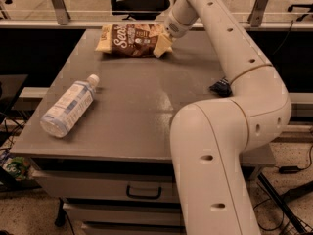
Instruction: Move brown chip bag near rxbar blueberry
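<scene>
Lying flat at the far edge of the table (142,116), the chip bag (129,39) shows its dark brown middle with white lettering facing up and its pale ends to left and right. The gripper (164,44) sits at the bag's right end, touching or overlapping the pale corner there. Whether it is open or closed on that corner cannot be told from this view. The blue bar (221,87) lies near the table's right edge, partly hidden behind the arm (234,58), and well apart from the bag. A bottle (68,106) lies on its side toward the table's front left, clear of any likely path.

Assessment of handling: the bag looks light, puffy and crinkly, with a slick film surface. It will deform under pressure, and its contents are likely brittle. The sealed end seam is the soundest place to take hold, since it is flat, thin and stiffer than the middle. A pinch on the middle risks crushing the contents or slipping off. Held by one end, the bag will probably droop and swing, so a low carry across the table toward the right edge is advisable.
</scene>
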### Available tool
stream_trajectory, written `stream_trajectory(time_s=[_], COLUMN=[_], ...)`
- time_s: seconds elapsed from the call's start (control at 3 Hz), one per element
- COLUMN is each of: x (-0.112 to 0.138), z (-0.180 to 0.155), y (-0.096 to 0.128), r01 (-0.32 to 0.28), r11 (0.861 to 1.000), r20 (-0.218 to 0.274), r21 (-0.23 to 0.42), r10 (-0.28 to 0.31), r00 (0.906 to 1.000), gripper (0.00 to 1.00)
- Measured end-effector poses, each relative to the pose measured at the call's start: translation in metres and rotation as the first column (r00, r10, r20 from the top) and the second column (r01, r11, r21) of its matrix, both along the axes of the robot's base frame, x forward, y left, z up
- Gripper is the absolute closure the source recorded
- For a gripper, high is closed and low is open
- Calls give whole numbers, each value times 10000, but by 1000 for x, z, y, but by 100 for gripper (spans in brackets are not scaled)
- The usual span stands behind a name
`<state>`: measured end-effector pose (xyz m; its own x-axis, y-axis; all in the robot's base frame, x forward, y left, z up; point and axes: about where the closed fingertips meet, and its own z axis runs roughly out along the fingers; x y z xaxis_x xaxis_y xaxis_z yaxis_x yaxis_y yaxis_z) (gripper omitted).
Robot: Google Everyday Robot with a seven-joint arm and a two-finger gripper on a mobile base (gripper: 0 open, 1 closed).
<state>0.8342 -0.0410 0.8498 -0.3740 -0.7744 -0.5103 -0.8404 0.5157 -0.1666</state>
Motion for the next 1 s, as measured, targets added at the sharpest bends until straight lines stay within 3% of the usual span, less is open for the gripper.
stream_trajectory(time_s=[0.67, 1.0], x=[-12, -29], z=[24, 49], y=[-23, -47], r01=[-93, -128], r11=[9995, 9988], r20=[165, 351], r21=[295, 479], r10=[88, 112], r00=[9998, 9993], gripper=[92, 100])
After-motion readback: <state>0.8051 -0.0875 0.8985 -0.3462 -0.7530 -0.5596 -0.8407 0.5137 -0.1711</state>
